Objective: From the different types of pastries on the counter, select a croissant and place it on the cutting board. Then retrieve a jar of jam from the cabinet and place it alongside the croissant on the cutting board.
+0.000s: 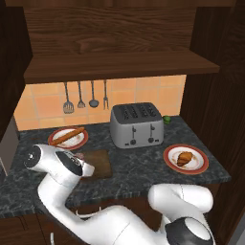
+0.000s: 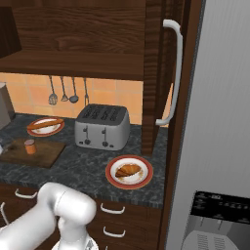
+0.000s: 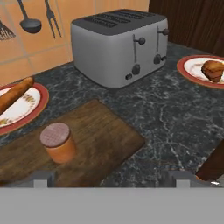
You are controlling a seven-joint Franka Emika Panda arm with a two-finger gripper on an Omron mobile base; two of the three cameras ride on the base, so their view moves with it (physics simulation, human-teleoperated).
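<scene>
Hand view, item list. Jar of jam (image 3: pixel 58 141): upright on the cutting board (image 3: pixel 100 140), toward 9 o'clock; placed. Croissant (image 3: pixel 213 70): on its red-rimmed plate (image 3: pixel 188 65) at 2 o'clock, well apart from the board; not yet moved, so the pastry step looks outstanding. Bread stick (image 3: pixel 15 94): on another plate at 9 o'clock. Toaster (image 3: pixel 118 43): 12 o'clock. Gripper (image 3: pixel 111 180): jaws wide, holding nothing. Brands, labels, writing: none legible.
</scene>
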